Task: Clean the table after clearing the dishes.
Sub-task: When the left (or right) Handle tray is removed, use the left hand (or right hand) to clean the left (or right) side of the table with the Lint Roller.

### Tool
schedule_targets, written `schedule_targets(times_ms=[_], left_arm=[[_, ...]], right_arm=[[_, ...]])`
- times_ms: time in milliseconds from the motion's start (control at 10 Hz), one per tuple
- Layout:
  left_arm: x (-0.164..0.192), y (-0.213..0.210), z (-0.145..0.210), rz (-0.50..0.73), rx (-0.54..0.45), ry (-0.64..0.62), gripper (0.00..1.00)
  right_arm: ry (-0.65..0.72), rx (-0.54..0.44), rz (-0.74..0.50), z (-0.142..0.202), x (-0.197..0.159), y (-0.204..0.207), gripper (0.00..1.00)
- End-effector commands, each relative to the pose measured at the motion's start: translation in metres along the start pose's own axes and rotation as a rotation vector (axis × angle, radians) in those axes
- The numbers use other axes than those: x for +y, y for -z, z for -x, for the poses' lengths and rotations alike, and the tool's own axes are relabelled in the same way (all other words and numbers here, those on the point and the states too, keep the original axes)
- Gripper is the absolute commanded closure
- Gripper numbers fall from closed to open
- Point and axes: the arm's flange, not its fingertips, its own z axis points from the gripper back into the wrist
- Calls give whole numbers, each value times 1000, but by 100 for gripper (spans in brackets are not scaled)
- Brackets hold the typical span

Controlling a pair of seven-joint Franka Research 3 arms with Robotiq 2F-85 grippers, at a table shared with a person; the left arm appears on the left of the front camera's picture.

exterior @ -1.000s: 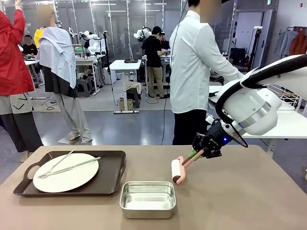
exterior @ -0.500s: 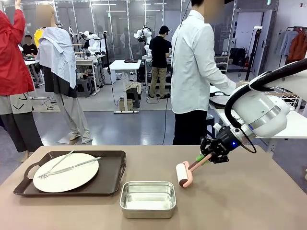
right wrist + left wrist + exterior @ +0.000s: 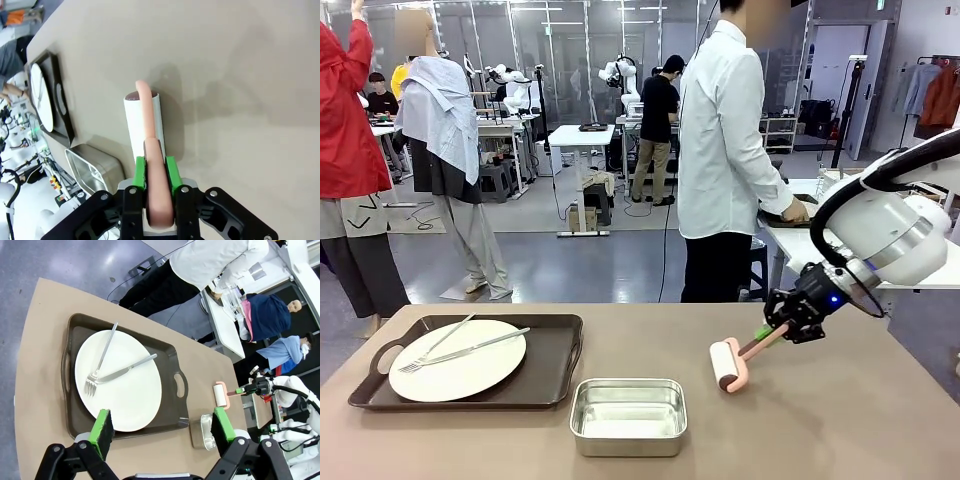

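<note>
My right gripper point(image 3: 792, 318) point(image 3: 155, 170) is shut on the pink handle of a lint roller point(image 3: 724, 365) point(image 3: 142, 120). The roller's white roll lies against the taupe table point(image 3: 840, 420) right of centre. At the table's left, a dark brown tray point(image 3: 555, 365) point(image 3: 170, 360) holds a white plate point(image 3: 457, 365) point(image 3: 130, 395). A fork point(image 3: 435, 345) and a knife point(image 3: 480, 345) lie crossed on the plate. My left gripper point(image 3: 162, 426) hangs open high above the tray, nothing between its green pads.
A small steel pan point(image 3: 627, 415) point(image 3: 202, 425) stands near the front edge, between tray and roller. A person in a white shirt point(image 3: 725, 130) stands at the far side, hands at the white side table point(image 3: 800, 240) on the right.
My right gripper has dragged the roller to the right and slightly nearer across the table. The person has turned further toward the white side table. Tray and pan have not moved.
</note>
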Motion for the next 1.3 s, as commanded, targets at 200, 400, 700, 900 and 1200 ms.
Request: schedule_targets(times_ms=[200, 400, 700, 900, 1200], left_arm=[[1, -2, 0, 17, -9, 7, 0], [1, -2, 0, 17, -9, 7, 0], [1, -2, 0, 17, -9, 7, 0], [1, -2, 0, 17, -9, 7, 0], [1, -2, 0, 17, -9, 7, 0]], right_arm=[[87, 34, 286, 22, -60, -11, 79], [122, 52, 352, 23, -71, -25, 79], [126, 76, 402, 18, -88, -50, 79], [177, 93, 438, 16, -95, -61, 79], [235, 50, 482, 20, -97, -87, 79]])
